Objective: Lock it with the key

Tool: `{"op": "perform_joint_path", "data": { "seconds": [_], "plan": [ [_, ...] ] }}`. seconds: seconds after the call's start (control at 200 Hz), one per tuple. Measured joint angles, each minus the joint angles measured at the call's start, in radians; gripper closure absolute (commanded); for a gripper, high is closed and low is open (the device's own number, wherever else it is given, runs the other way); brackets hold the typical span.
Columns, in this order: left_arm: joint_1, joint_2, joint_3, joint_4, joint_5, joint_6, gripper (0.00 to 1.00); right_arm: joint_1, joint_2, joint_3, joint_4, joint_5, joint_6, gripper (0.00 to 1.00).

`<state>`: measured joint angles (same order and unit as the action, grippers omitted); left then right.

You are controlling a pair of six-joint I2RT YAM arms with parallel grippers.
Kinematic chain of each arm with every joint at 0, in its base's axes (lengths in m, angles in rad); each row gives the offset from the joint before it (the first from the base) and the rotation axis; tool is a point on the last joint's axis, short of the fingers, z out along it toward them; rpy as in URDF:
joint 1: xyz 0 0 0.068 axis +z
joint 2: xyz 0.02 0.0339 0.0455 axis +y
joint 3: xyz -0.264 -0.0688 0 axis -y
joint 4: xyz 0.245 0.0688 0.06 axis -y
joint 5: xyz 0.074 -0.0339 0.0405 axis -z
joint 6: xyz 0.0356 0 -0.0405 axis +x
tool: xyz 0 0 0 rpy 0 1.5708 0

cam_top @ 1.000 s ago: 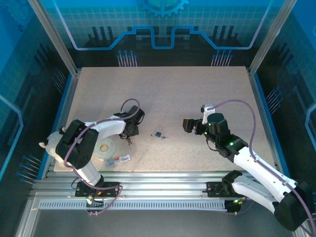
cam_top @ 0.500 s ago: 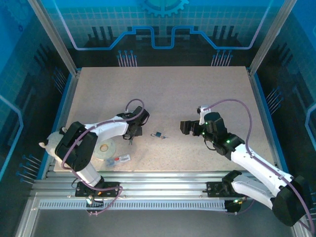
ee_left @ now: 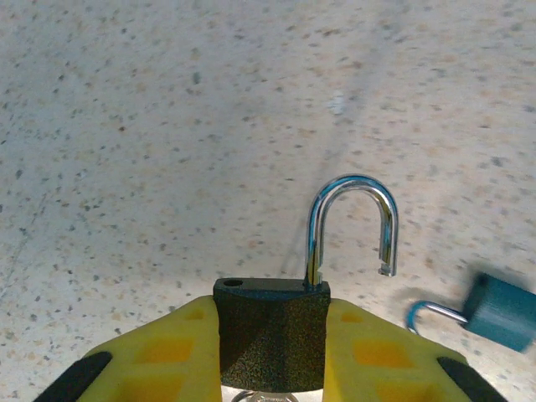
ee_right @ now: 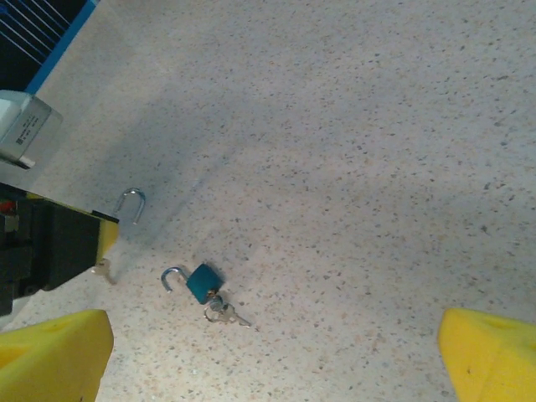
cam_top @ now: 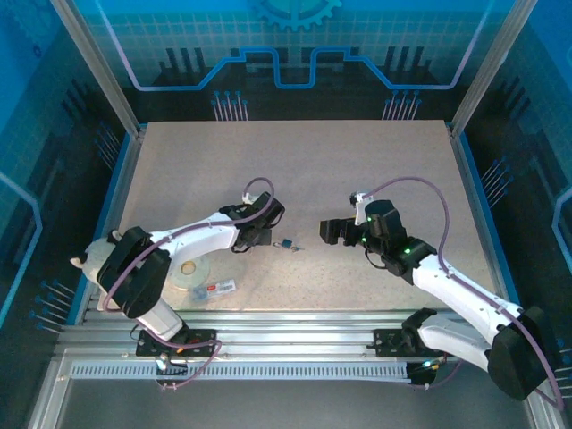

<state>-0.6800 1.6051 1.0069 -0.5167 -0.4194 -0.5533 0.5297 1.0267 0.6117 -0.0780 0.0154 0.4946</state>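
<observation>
Left end effector (ee_left: 272, 362) has carried the black padlock (ee_left: 271, 328) toward the blue padlock (ee_left: 500, 311).

Even blue-tinted light; soft shadows on the table (ee_right: 335, 126); blue padlock (ee_left: 501, 311) blurred

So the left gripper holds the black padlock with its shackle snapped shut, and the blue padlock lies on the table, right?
Not quite: the left wrist view shows the shackle open, one end free of the body. The left gripper does hold the black padlock, and the blue padlock does lie on the table.
</observation>
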Motion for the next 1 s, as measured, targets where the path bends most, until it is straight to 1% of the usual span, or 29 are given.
{"op": "perform_joint_path", "data": {
  "seconds": [0.1,0.305,0.445,0.59,0.64,0.71,0.861,1.001],
  "plan": [
    [-0.031,-0.022,0.005,0.018,0.023,0.014,1.0,-0.028,0.021,0.0,0.019,-0.061,0.024,0.01],
    [-0.076,-0.061,0.005,0.08,0.102,0.033,1.0,-0.105,0.055,-0.003,0.084,-0.198,0.093,0.07],
    [-0.105,-0.066,0.008,0.116,0.149,0.033,1.0,-0.122,0.073,-0.008,0.139,-0.276,0.136,0.12],
    [-0.129,-0.066,0.02,0.146,0.186,0.033,1.0,-0.139,0.118,-0.011,0.192,-0.356,0.182,0.22],
    [-0.131,-0.066,0.026,0.153,0.198,0.032,1.0,-0.143,0.137,-0.012,0.209,-0.38,0.19,0.28],
    [-0.135,-0.066,0.033,0.164,0.215,0.031,1.0,-0.149,0.161,-0.014,0.233,-0.413,0.212,0.33],
    [-0.14,-0.065,0.045,0.183,0.235,0.029,1.0,-0.151,0.212,-0.018,0.281,-0.467,0.248,0.39],
    [-0.145,-0.065,0.053,0.199,0.246,0.028,1.0,-0.151,0.238,-0.028,0.332,-0.505,0.274,0.42]
  ]
}}
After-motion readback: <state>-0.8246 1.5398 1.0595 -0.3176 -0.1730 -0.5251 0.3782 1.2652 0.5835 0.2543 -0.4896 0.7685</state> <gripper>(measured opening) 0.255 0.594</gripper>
